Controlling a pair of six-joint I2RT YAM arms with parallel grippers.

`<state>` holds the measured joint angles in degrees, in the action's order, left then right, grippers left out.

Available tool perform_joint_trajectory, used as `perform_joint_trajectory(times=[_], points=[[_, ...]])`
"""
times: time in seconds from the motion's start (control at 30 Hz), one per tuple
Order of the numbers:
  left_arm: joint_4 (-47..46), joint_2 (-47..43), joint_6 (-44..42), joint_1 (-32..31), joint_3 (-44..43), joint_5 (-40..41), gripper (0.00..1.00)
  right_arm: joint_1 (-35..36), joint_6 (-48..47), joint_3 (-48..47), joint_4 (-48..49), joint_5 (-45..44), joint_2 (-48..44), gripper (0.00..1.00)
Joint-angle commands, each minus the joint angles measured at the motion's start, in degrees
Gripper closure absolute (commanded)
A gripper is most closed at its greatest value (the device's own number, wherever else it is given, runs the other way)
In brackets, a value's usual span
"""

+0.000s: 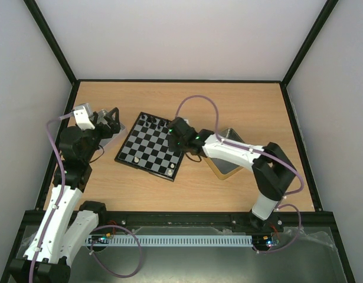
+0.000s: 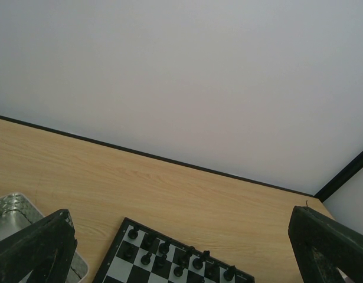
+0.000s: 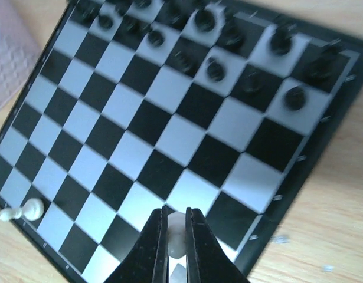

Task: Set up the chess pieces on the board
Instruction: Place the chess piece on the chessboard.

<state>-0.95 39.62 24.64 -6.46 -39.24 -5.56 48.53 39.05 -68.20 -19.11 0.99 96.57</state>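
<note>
The board (image 1: pixel 147 148) lies tilted on the table. Several black chess pieces (image 1: pixel 151 122) stand along its far rows; they also show in the left wrist view (image 2: pixel 169 250) and the right wrist view (image 3: pixel 213 68). Two white pieces (image 1: pixel 137 158) stand on the near row; one shows at a board corner (image 3: pixel 32 209). My right gripper (image 3: pixel 176 227) is shut on a small white piece (image 3: pixel 176 236) and holds it above the board's squares near an edge; it hovers over the board's right side (image 1: pixel 171 133). My left gripper (image 2: pixel 180 236) is wide open and empty, left of the board (image 1: pixel 107 121).
A silver metal tray (image 2: pixel 10 212) lies under my left gripper, left of the board (image 1: pixel 110 138). A second tray (image 1: pixel 228 154) lies right of the board, partly under the right arm. White walls with black frame bars close in the table on three sides.
</note>
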Motion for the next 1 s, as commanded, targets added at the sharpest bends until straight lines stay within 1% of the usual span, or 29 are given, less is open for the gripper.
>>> perform_joint_trajectory(times=[0.0, 0.27, 0.63, 0.97], points=[[-0.81, -0.79, -0.12, 0.30, 0.84, -0.07, 0.01, 3.96, -0.08, -3.71, -1.38, 0.31, 4.58, 0.96], [-0.59, -0.94, -0.21, 0.31, 0.77, 0.13, 0.01, 9.34, -1.91, -8.28, -5.21, 0.12, 10.67, 0.95], [-0.63, -0.80, -0.12, 0.31, 0.85, 0.03, 0.00, 10.37, -2.47, -9.28, -10.51, -3.70, 12.98, 0.95], [-0.72, -0.77, -0.03, 0.31, 0.88, -0.06, 0.01, 10.78, -4.90, -9.86, -11.40, -0.91, 14.74, 0.94]])
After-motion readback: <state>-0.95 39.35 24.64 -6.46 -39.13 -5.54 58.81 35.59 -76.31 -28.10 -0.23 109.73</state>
